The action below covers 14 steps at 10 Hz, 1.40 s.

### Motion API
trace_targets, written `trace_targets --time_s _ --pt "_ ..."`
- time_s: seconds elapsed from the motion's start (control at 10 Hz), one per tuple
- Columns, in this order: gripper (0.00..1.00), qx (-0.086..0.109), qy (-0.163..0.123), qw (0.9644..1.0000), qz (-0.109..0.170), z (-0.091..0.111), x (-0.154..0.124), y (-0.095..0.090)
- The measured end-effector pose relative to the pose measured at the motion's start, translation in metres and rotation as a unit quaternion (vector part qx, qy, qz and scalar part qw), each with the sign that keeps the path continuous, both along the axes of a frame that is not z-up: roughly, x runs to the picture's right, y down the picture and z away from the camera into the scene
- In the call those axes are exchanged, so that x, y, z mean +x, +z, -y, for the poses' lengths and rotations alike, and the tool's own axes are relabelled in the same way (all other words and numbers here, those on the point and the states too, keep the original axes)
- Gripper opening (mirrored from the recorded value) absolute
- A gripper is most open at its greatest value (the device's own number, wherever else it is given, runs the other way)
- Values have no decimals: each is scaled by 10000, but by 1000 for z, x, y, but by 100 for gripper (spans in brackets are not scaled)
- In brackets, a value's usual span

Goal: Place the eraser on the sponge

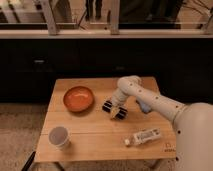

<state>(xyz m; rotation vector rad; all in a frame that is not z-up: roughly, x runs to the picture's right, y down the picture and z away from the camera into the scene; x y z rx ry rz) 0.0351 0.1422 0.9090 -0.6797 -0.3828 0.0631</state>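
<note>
Tool (114, 110) open, low over table (100, 136), between orange bowl (78, 98) and sponge (144, 106).

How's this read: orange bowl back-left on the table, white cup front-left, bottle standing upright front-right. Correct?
No. In the camera view the bottle lies on its side, not upright. The orange bowl back-left and white cup front-left are right. The gripper is over the middle of the table.
</note>
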Motion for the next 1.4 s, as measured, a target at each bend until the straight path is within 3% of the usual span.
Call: trace_targets --time_s 0.3,0.5,0.8,1.1,1.4 --pt "19 69 -203 9998 -49 -1 -5 0" --pt "3 -26 -246 9997 12 1 -7 -5" --pt "0 -95 -267 9996 37 20 -9 -25" --pt "0 -125 -333 9993 72 24 -20 -25" --pt "0 -83 -236 9997 53 38 5 -30"
